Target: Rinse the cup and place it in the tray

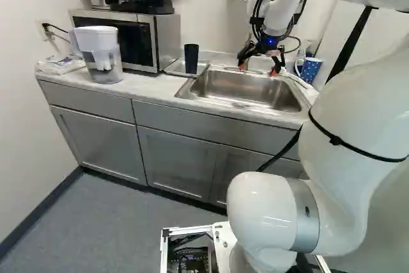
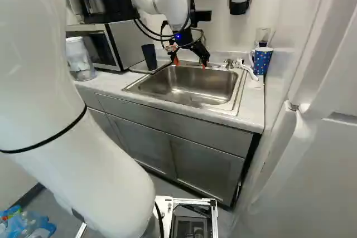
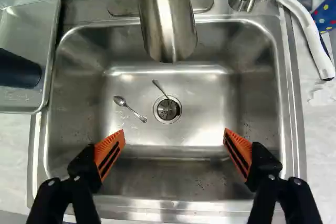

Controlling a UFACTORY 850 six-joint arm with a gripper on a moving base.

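Dark cup [image 1: 191, 59] stands upright in the tray [image 3: 29, 30], upper middle of the left base view; sink [image 1: 239, 89] lies just right of it; gripper [image 1: 258, 68] hangs there, fingers spread wide; spoon [image 3: 121, 102] rests near the drain [image 3: 167, 110]; dotted mug [image 2: 261, 62] sits upper right of the right base view.

Can count one sink [image 3: 207, 108], one tap [image 3: 165, 19], two pieces of cutlery [image 3: 119, 100], one tray [image 3: 29, 24], one dark cup [image 3: 18, 70], one spotted mug [image 2: 261, 61], one brush [image 3: 308, 27], one microwave [image 1: 124, 43], one coffee maker [image 1: 144, 6], one water jug [image 1: 99, 41]
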